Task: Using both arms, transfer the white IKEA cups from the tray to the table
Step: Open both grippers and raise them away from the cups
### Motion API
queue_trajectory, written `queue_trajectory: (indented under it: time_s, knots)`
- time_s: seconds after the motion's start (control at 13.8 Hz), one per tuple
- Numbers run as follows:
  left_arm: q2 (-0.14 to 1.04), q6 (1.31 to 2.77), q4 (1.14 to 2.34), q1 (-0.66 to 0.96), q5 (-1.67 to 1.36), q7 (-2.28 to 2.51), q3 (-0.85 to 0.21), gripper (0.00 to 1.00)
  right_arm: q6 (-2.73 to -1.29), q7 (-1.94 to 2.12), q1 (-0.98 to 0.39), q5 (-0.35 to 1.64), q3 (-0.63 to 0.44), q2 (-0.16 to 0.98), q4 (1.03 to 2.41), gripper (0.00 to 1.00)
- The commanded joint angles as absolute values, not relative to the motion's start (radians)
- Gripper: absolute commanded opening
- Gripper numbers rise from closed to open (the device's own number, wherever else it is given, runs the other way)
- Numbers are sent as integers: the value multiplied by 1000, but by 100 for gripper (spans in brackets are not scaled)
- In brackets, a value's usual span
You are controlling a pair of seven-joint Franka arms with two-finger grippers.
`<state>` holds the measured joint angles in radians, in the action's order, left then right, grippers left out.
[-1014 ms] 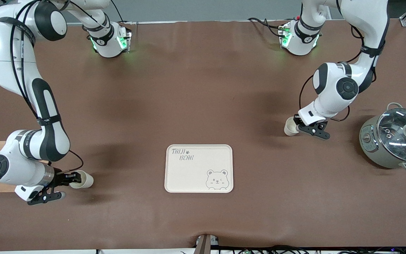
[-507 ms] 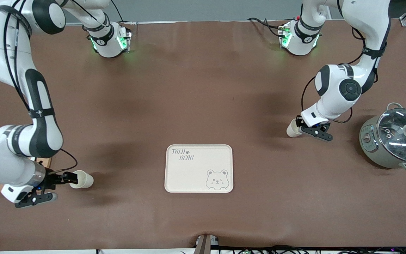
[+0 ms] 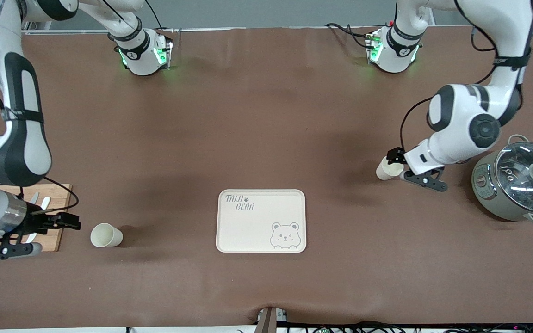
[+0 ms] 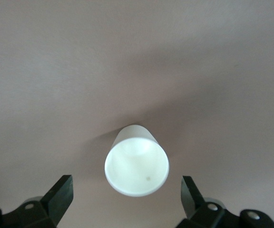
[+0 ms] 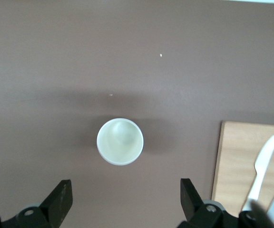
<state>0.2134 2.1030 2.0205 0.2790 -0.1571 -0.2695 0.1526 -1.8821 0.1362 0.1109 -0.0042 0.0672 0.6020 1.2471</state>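
Note:
One white cup (image 3: 106, 235) stands mouth up on the brown table toward the right arm's end; it also shows in the right wrist view (image 5: 120, 141). My right gripper (image 3: 70, 223) is open and empty, above that cup, apart from the cup; its gap shows in the right wrist view (image 5: 126, 190). The other white cup (image 3: 388, 169) sits toward the left arm's end, its mouth facing the left wrist camera (image 4: 136, 166). My left gripper (image 3: 398, 161) is open at this cup, with the rim below the fingertips (image 4: 63, 186), not touching.
A cream bear-printed tray (image 3: 261, 221) lies between the two cups, nearer to the front camera than the left arm's cup. A pot with a glass lid (image 3: 518, 180) stands at the left arm's end. A wooden cutting board (image 3: 58, 196) with a knife (image 5: 263, 166) lies at the right arm's end.
My right gripper has let go of its cup and risen above it. My left arm has risen above its cup. Both cups stay on the table.

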Motion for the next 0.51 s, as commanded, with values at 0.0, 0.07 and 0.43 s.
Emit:
queue_trajectory:
  time_s: [0.0, 0.07, 0.43]
  knots:
    - [212, 1970, 1884, 239, -173, -249, 152, 100, -1791, 46, 107, -12, 69, 516, 1276, 100]
    - [212, 1968, 1853, 224, -173, -244, 152, 100, -1764, -3, 107, -9, 74, 487, 1276, 100]
    - [212, 1774, 1599, 164, -163, -187, 153, 100, -1637, -38, 92, 1, 77, 350, 1278, 100]
